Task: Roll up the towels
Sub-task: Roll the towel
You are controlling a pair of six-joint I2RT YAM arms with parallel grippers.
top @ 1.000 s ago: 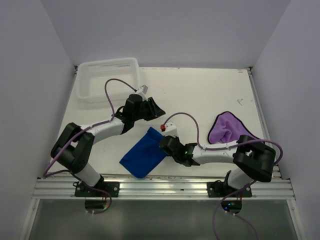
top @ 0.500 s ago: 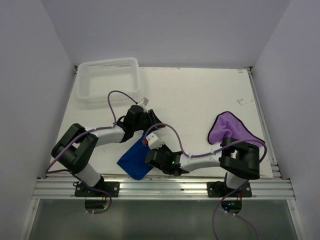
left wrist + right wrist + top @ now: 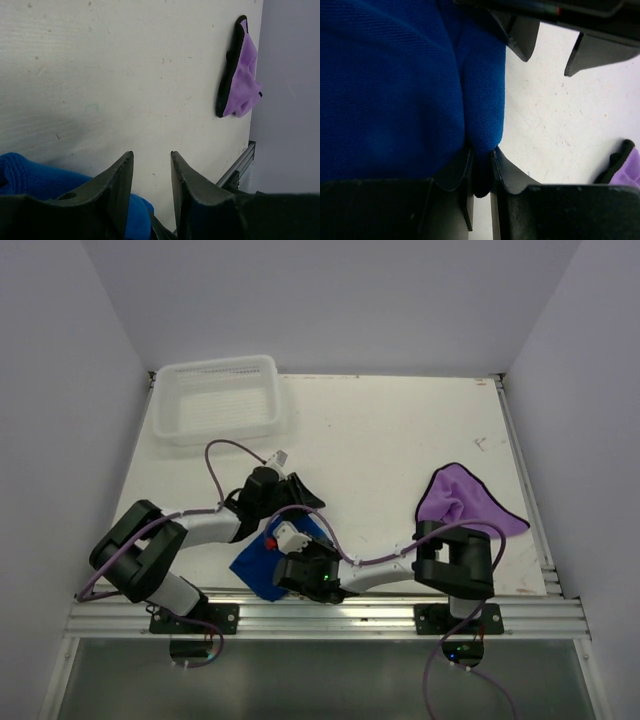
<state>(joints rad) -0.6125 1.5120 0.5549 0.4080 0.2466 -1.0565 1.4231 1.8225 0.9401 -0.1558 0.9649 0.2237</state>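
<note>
The royal blue towel (image 3: 252,565) lies bunched near the table's front edge, between the two arms. My right gripper (image 3: 287,558) is shut on a fold at its edge; the right wrist view shows the blue cloth (image 3: 395,85) pinched between the jaws of the right gripper (image 3: 481,152). My left gripper (image 3: 306,498) is just beyond the towel, open and empty. In the left wrist view the left gripper (image 3: 150,162) stands over bare table, with the blue towel (image 3: 30,177) at lower left. The light purple towel (image 3: 465,500) with a dark edge lies crumpled at the right, also seen from the left wrist (image 3: 240,80).
A white mesh basket (image 3: 215,400) stands at the back left corner. The aluminium rail (image 3: 330,615) runs along the near table edge. The left gripper's fingertips (image 3: 525,40) show just ahead of the right gripper in the right wrist view.
My right gripper has moved left and towards the near edge, dragging the blue towel, which is now more bunched. My left gripper has come down closer to the towel.
</note>
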